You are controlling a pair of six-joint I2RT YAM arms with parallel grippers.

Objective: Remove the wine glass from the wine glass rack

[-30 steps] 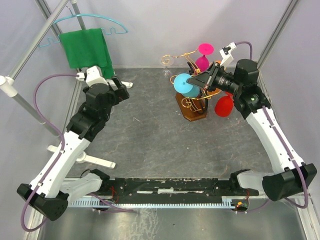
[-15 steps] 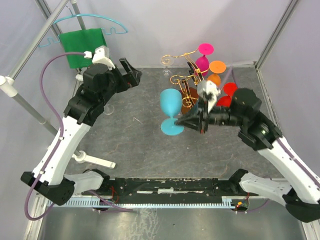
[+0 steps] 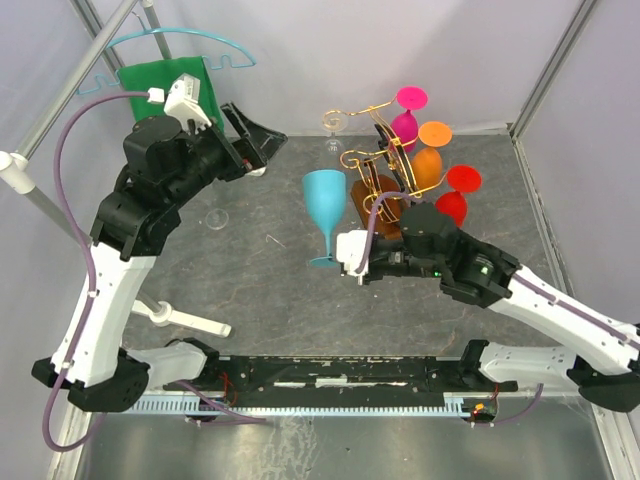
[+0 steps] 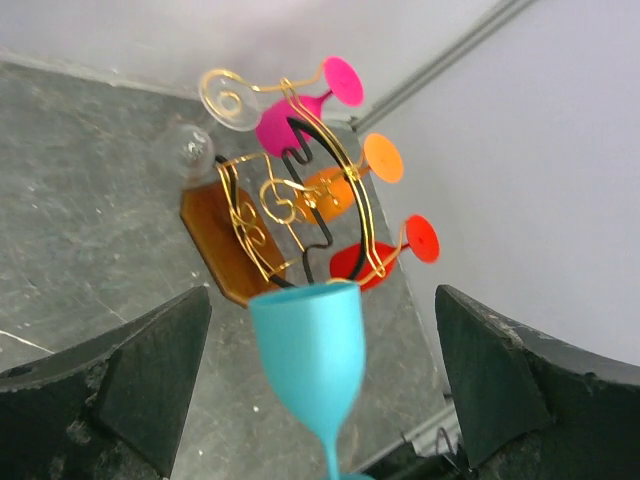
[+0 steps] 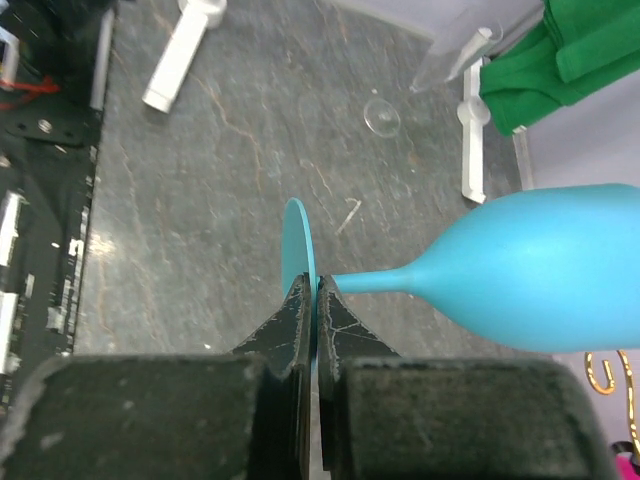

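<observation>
- Overhead, at the far left, a turquoise clothes hanger (image 3: 180,45) carries a folded green cloth (image 3: 170,95).
- Just right of the cloth, the left gripper (image 3: 262,148) is raised above the grey table (image 3: 260,300). Its two dark fingers are spread wide with nothing between them. Its wrist camera looks across at the rack.
- Below that arm, a small clear glass piece (image 3: 215,217) lies on the table. A white rod-shaped part (image 3: 190,320) lies nearer the front edge.
- Near the middle, the turquoise wine glass (image 3: 325,200) is upright, bowl on top. It is off the rack and just to the rack's left. Its foot is held well clear of the table.
- The right gripper (image 5: 312,305) reaches in from the right and is clamped tight on the thin round foot of that glass. From the wrist camera the foot shows edge-on between the two fingers, with stem and bowl running off to the right.
- Right of the glass stands the wine glass rack (image 4: 222,245), made of gold wire scrolls around a dark centre piece on a brown wooden base.
- Four more glasses hang from the rack by their feet, bowls down. They are a clear glass (image 3: 333,122) at the far-left scroll, then a pink glass (image 3: 405,122), an orange glass (image 3: 428,165) and a red glass (image 3: 452,205) furthest right.
</observation>
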